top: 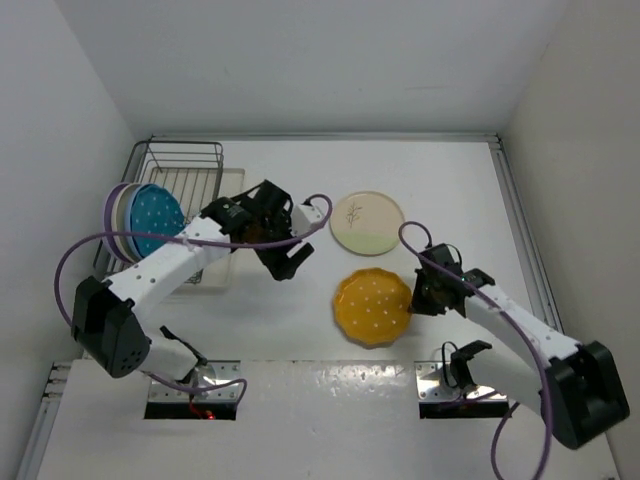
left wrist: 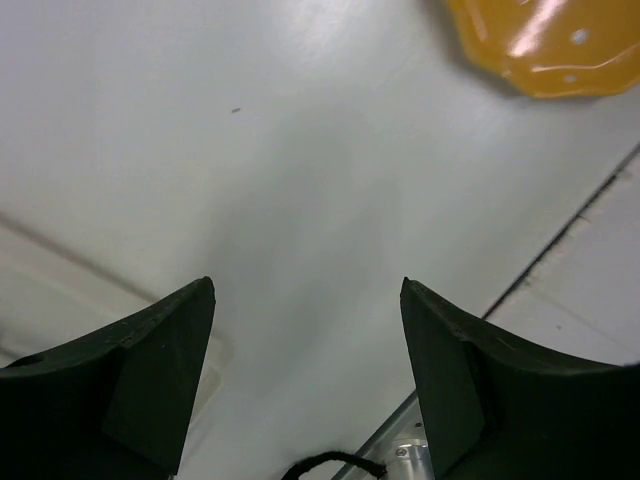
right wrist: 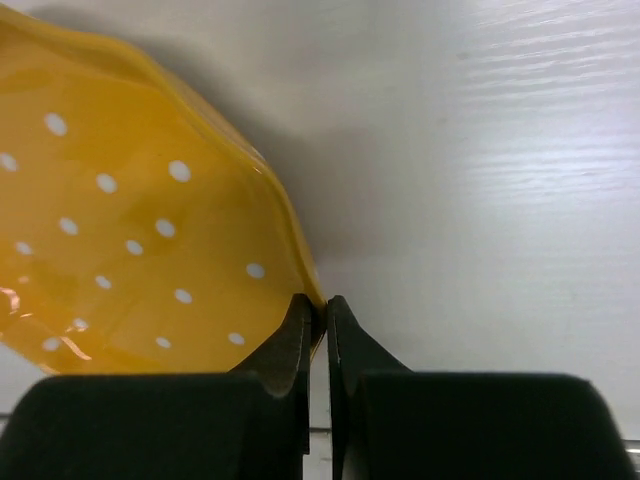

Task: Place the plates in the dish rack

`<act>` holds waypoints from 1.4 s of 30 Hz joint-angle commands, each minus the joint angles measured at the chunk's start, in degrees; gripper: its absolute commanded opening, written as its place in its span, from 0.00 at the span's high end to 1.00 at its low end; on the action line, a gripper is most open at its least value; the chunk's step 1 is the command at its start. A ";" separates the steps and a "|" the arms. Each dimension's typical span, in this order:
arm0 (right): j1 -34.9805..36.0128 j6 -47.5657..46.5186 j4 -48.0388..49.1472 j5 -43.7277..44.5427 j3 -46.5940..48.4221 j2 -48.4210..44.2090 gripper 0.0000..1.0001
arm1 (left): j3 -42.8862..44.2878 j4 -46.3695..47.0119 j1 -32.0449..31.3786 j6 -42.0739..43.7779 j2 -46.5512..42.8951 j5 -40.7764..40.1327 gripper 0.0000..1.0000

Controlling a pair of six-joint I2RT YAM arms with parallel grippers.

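The dark wire dish rack [top: 187,165] stands at the back left. Several plates stand in it, a purple one [top: 108,208] at the left and a teal one with white dots [top: 157,220] in front. A cream-green plate with a sprig drawing [top: 367,222] lies flat on the table. The orange-yellow plate with white dots [top: 372,306] sits in front of it; it also shows in the right wrist view [right wrist: 130,240] and the left wrist view [left wrist: 545,45]. My right gripper [right wrist: 318,312] is shut on its right rim. My left gripper [left wrist: 305,290] is open and empty above the bare table.
The rack's cream drip tray [top: 218,262] reaches toward the table middle. White walls close the table at the back and sides. The arm bases and metal mounts [top: 195,392] sit at the near edge.
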 commanded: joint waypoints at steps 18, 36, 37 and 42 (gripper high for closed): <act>22.88 12.52 6.47 12.64 -0.75 -7.76 1.00 | 2.10 13.57 -10.12 -3.75 29.93 20.85 0.33; 23.06 15.43 5.96 12.46 -1.55 -10.75 1.00 | 7.19 11.12 -10.65 -6.82 33.47 12.33 1.00; 23.06 14.55 4.90 11.77 -1.19 -10.75 0.96 | 7.81 10.25 -10.65 -6.82 31.63 8.67 1.00; 23.32 9.28 3.84 7.46 2.58 -10.40 0.28 | 12.20 2.44 -9.60 -4.63 18.88 -1.90 1.00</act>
